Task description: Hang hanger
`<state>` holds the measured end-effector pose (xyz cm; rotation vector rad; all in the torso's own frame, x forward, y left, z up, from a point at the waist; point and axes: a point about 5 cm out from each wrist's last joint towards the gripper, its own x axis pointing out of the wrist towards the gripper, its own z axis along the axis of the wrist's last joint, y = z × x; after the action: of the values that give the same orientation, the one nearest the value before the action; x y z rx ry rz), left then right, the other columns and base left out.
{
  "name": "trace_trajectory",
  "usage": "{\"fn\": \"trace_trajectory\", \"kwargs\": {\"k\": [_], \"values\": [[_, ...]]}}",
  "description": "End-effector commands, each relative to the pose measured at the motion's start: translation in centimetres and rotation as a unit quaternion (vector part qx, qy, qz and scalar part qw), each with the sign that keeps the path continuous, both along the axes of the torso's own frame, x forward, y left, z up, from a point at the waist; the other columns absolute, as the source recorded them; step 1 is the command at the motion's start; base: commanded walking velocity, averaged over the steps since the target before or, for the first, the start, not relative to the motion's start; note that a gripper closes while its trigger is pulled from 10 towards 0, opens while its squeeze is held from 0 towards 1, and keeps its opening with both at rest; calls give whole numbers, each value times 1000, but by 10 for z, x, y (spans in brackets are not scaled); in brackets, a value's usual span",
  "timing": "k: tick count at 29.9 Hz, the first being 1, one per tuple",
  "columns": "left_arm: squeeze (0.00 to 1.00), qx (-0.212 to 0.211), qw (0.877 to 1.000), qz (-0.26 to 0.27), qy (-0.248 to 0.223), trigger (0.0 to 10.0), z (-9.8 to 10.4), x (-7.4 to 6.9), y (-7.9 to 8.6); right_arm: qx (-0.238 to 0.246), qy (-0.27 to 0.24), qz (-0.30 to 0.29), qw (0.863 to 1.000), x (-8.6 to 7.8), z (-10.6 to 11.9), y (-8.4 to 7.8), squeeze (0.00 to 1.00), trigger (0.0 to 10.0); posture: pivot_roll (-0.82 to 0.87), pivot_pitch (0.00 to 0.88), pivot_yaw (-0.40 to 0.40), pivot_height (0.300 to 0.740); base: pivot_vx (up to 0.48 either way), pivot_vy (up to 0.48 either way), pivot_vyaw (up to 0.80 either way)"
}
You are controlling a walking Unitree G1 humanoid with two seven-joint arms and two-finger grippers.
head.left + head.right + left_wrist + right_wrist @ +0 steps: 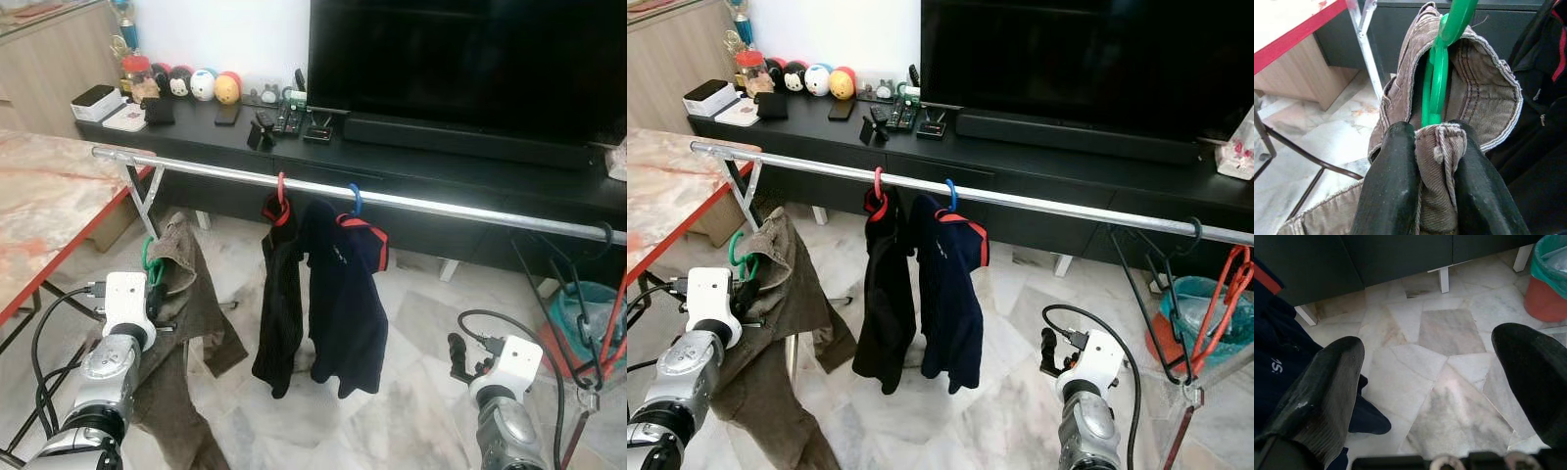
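The left gripper (1432,169) clenched the brown trousers (181,294) on the green hanger (1439,73) below the rail (392,199); the right gripper (1435,382) was released.

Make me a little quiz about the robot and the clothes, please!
1. True or false: the green hanger already hangs on the silver rail.
2. What does the left gripper pinch? A) brown trousers B) a remote C) a red bucket
3. Fill in: the right gripper is ____ above the marble floor.

Key: 1 false, it is held below the rail; 2 A; 3 open.
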<state>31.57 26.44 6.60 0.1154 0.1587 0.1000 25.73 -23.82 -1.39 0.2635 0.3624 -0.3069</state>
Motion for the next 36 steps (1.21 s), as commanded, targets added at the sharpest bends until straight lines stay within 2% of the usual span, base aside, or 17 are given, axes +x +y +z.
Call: {"fn": "trace_trajectory", "kwargs": {"k": [1,5,12,17,36], "values": [[0,-8,998,-5,-68,10000,25,11,0,6,4,-4,1000,0,-1,-1,0,10000,86,0,-35,740,0,0,0],[0,-14,997,-14,-76,10000,26,11,-3,6,3,-4,1000,0,-1,-1,0,10000,87,0,-34,740,0,0,0],[0,-15,997,-14,-80,10000,28,12,-3,10,4,-2,1000,0,-1,0,0,10000,89,0,-36,740,249,0,0],[0,-16,996,-18,-83,10000,30,13,-3,13,1,-1,1000,1,-1,1,0,10000,88,0,-36,740,251,0,-494],[0,-13,995,-27,-95,10000,37,17,-2,13,1,3,1000,0,-1,3,0,10000,89,0,-36,740,224,0,0]]}}
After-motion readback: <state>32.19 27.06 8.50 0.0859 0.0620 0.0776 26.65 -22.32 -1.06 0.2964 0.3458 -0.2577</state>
